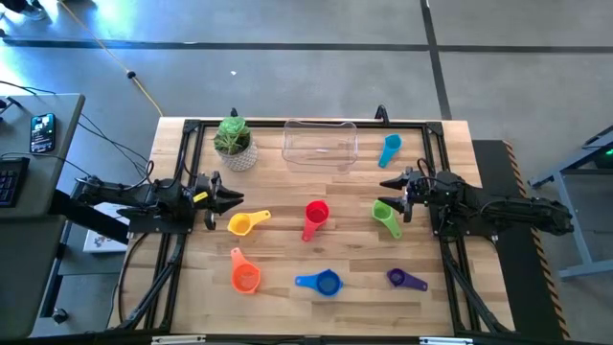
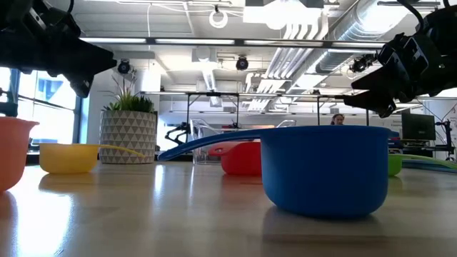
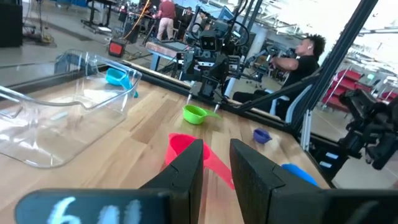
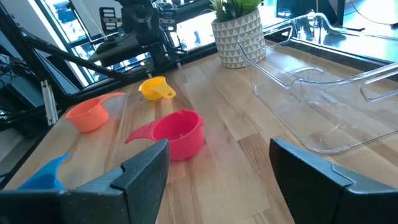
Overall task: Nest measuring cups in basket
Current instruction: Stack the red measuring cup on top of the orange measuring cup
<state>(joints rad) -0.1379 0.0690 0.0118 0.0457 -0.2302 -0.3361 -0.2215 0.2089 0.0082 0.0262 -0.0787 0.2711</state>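
1. The basket (image 1: 320,144) is set at the far middle of the table (image 1: 287,307), its long axis running left to right; no cup is seen inside it.
2. Seven measuring cups are counted on the tabletop, one of each colour, all apart from one another.
3. The yellow cup (image 1: 243,223) is laid with its handle towards the right and slightly far; the red cup (image 1: 315,215) has its handle pointed to the near edge.
4. The orange cup (image 1: 245,275) is turned with its handle to the far left; the blue cup (image 1: 324,282) has its handle to the left.
5. The green cup (image 1: 386,216) has its handle angled near-right, the purple cup (image 1: 402,278) has its handle to the right, and the light blue cup (image 1: 389,149), just right of the basket, is aligned far to near.
6. One potted plant (image 1: 235,143) is placed left of the basket.
7. The left gripper (image 1: 233,198) is held above the table just left of the yellow cup, fingers parted a little, nothing between them.
8. The right gripper (image 1: 388,184) is held by the green cup, fingers spread wide and empty.
9. In the low view, the blue cup hides much of the table behind it, and the orange cup is cut off at the edge.
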